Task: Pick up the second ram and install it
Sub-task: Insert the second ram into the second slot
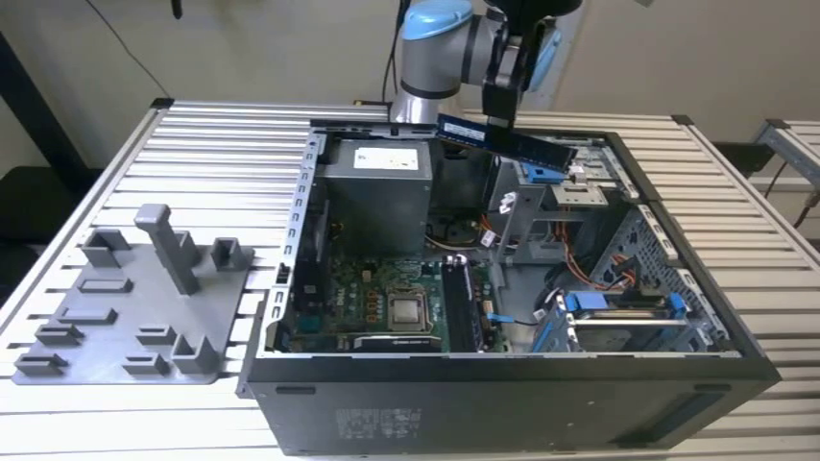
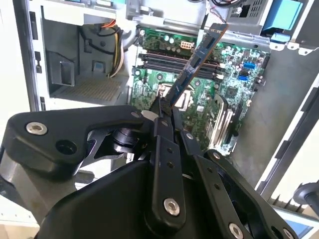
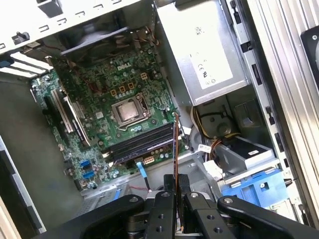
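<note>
Slatted metal table (image 1: pixel 192 144) under everything. On it, open computer case (image 1: pixel 513 403) lying on its side, lid off. Beside the case on the exterior view's left, grey plastic jig tray (image 1: pixel 129 327) with upright posts.

Inside the case: grey power supply (image 1: pixel 372 197) at the far end, green motherboard (image 1: pixel 336 288) nearer the camera. On the board, 1 bare processor (image 1: pixel 407 309) mid-board, with long black memory slots (image 3: pixel 142 144) just beside it.

Over the far end of the case, robot arm (image 1: pixel 436 38) with black gripper (image 1: pixel 497 127) pointing down. Clamped tight on the second ram (image 1: pixel 539 147), pinching its 2 flat faces, near the middle of its length. Same hold in both wrist views, with the second ram (image 2: pixel 197 62) sticking out past the fingertips over the board.

Carried in the air, well above the motherboard, touching nothing but the gripper. Not yet seated.

Key relation: memory slots below the second ram and toward the near side of the case in the exterior view. Long axis of the second ram roughly left to right across the exterior view, slightly tilted. Slots instead running toward the camera. Judged crossed with the slot line, not lined up. Only 1 arm, so no choice of side.
</note>
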You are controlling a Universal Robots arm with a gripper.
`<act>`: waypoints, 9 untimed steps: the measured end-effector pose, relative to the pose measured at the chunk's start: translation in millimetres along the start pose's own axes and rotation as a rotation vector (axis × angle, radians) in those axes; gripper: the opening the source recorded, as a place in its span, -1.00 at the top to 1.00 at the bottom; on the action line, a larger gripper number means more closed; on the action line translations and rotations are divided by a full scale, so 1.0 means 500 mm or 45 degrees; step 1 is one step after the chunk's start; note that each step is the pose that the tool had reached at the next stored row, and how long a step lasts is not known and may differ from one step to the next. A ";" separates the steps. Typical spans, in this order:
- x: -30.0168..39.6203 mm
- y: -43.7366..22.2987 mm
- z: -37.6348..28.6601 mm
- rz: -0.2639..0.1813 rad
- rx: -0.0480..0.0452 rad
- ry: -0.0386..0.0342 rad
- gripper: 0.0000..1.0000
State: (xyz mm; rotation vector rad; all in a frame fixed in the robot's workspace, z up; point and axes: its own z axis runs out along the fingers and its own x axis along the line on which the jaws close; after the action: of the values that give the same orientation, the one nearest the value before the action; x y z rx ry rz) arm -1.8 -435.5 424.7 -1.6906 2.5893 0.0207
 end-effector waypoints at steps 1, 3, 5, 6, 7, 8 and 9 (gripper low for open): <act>0.000 0.000 0.000 0.005 0.000 0.0001 0.73; 0.001 0.000 0.000 0.022 0.001 0.0000 0.73; 0.001 -0.001 0.001 0.036 0.002 0.0001 0.73; 0.001 -0.001 0.001 0.041 0.002 0.0003 0.73; 0.002 -0.002 0.001 0.047 0.002 0.0004 0.73; 0.002 -0.002 0.001 0.053 0.002 0.0005 0.73; 0.002 -0.002 0.001 0.060 0.003 0.0006 0.73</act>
State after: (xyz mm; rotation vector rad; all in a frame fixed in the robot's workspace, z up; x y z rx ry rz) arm -1.3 -436.9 424.2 -1.6293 2.6277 0.0192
